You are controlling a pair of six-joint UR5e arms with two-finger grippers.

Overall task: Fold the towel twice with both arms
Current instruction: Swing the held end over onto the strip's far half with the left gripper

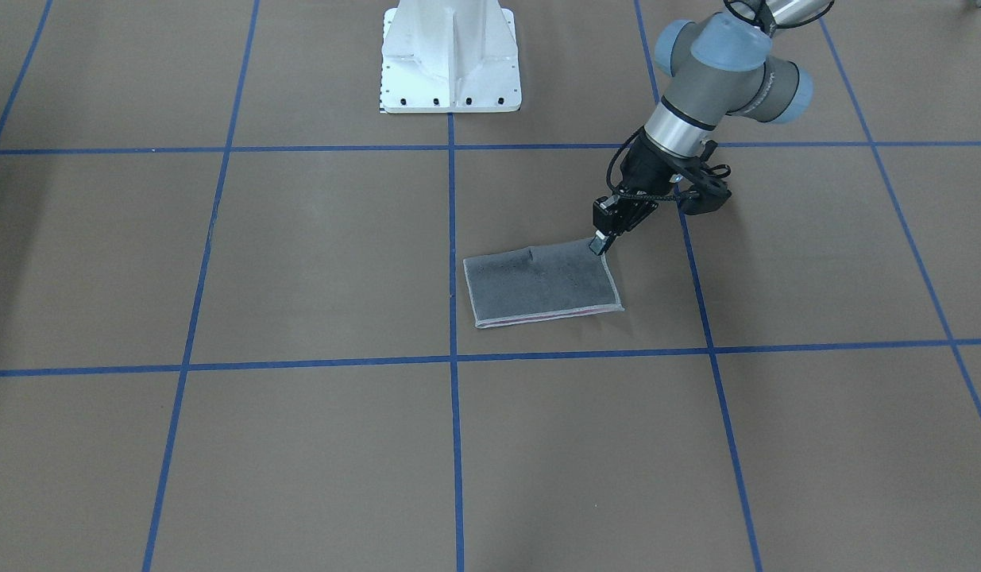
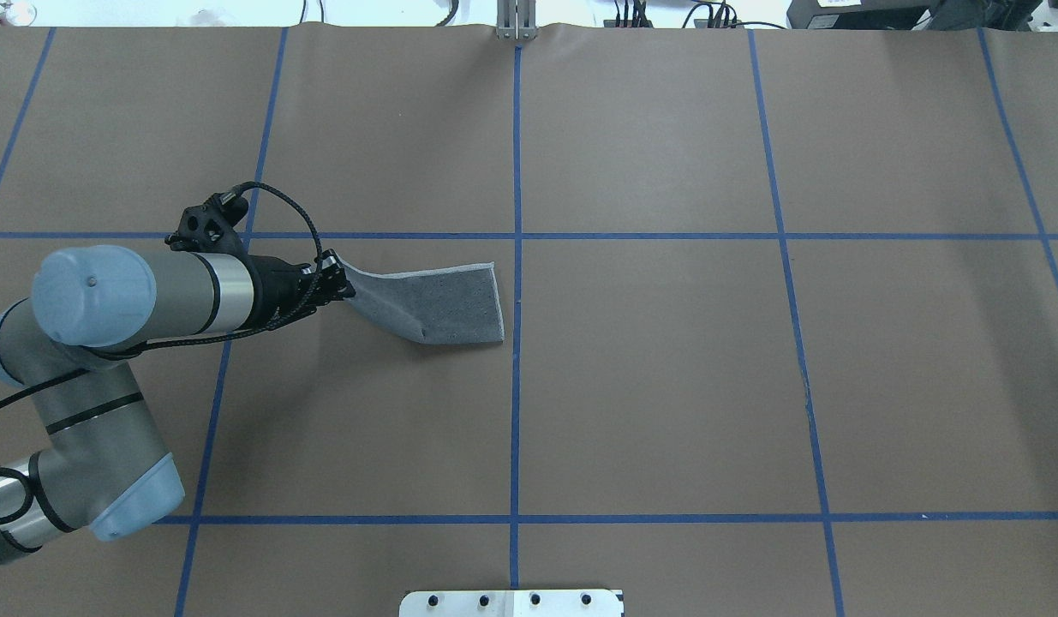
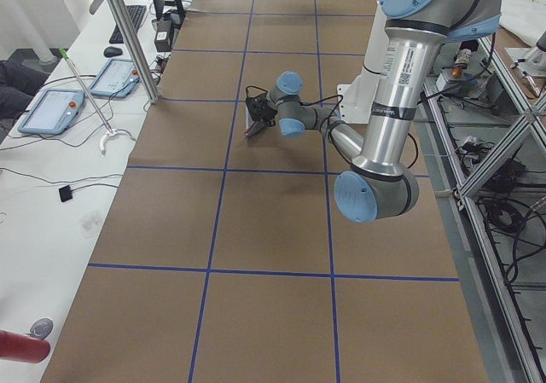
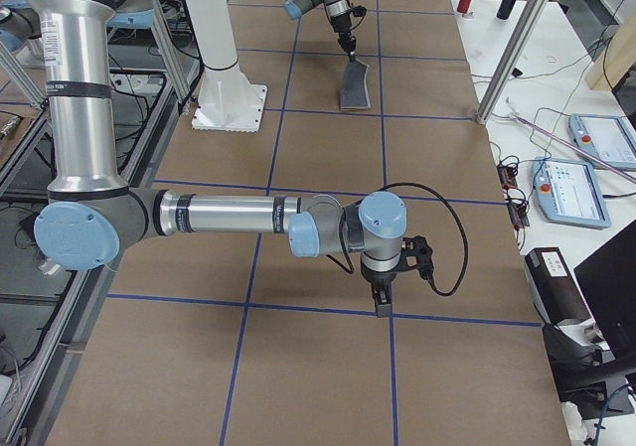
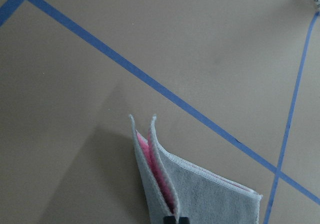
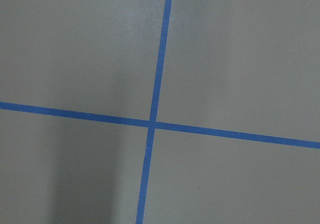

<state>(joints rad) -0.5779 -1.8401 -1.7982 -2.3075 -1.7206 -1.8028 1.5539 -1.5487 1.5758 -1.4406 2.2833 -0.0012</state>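
Note:
The towel [image 1: 542, 282] lies folded in half on the brown table, dark grey face out, with a pink inner face showing in the left wrist view [image 5: 200, 194]. My left gripper [image 1: 600, 242] is shut on the towel's corner nearest the robot's left side and holds it lifted off the table, while the rest lies flat [image 2: 443, 304]. The overhead view shows the same grip [image 2: 344, 287], and the fingertips [image 5: 175, 219] pinch both layers. My right gripper [image 4: 383, 305] hangs over bare table far from the towel [image 4: 355, 83]; I cannot tell whether it is open or shut.
The white bolted pedestal [image 1: 450, 59] stands at the robot's side of the table. Blue tape lines [image 6: 152, 121] grid the brown surface. A side desk with tablets [image 4: 586, 138] and a metal post [image 4: 512, 49] borders the far edge.

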